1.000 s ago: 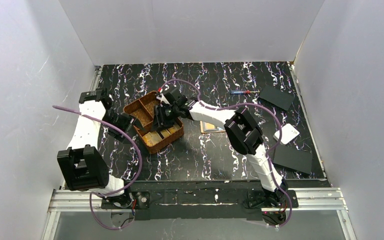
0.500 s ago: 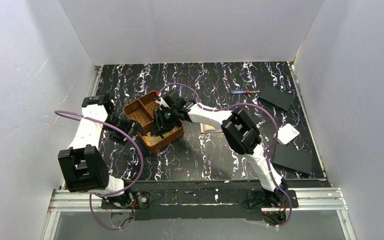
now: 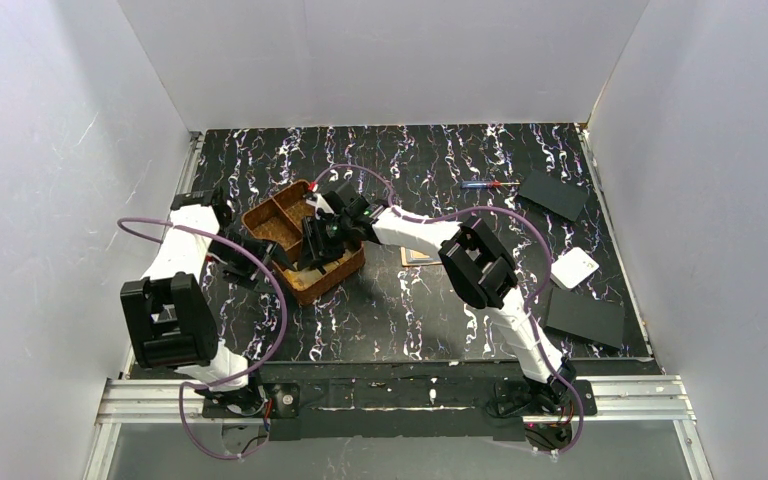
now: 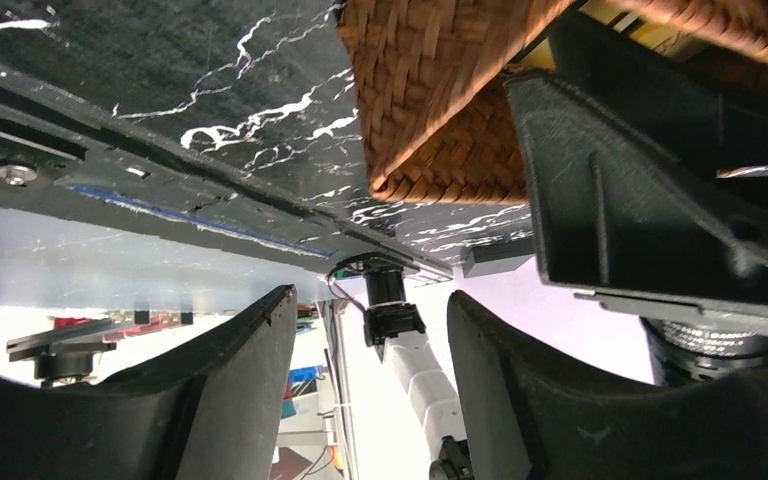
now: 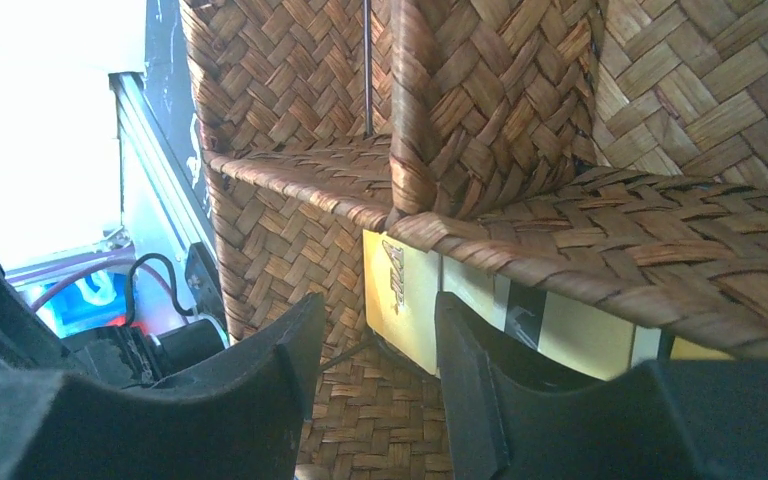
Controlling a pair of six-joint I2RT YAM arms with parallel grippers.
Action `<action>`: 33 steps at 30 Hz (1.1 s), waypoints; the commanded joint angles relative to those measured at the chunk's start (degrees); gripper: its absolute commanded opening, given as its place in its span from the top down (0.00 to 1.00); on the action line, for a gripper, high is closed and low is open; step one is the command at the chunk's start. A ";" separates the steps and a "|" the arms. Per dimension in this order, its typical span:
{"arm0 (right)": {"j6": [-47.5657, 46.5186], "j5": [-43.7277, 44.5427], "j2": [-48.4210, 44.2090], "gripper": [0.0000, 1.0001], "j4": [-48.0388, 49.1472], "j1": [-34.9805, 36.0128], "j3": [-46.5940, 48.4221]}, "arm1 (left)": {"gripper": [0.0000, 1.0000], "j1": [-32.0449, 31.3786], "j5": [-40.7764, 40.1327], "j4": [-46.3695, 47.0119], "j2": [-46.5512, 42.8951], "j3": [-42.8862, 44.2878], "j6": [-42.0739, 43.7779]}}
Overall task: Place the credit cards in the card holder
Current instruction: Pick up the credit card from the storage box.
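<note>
Top external view: the brown woven tray [image 3: 272, 222] sits left of centre on the black marbled table [image 3: 410, 310], with both arms converging on it. The right gripper [image 3: 316, 250] reaches down into the compartment nearer the arm bases. The left gripper [image 3: 272, 262] is held raised at the tray's left outer wall, just beside it.

Right wrist view: the credit cards [image 5: 400, 290], yellow and cream, lie in that compartment below the woven rim. One card's edge shows in the gap between the fingers [image 5: 260, 400]. The jaws stand partly apart, there is clear space between the left finger and the card, and nothing is clamped.

Left wrist view: the jaws are likewise partly apart with nothing between them. The tray's corner and the right gripper's black body are close ahead.

A tan flat piece [image 3: 422, 257] lies on the table partly under the right arm; I cannot tell whether it is a card or the holder. A white box [image 3: 574, 268] lies well to the right.
</note>
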 commanded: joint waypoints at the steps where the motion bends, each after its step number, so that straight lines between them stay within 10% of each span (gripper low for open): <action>1: -2.13 2.03 1.27 0.46 -2.85 0.44 0.93 | 0.45 -0.04 0.47 3.58 1.58 -1.42 -2.20; 33: -2.34 -4.17 3.63 0.56 5.00 2.77 1.07 | 0.73 -0.46 -1.98 7.58 11.39 0.24 -2.63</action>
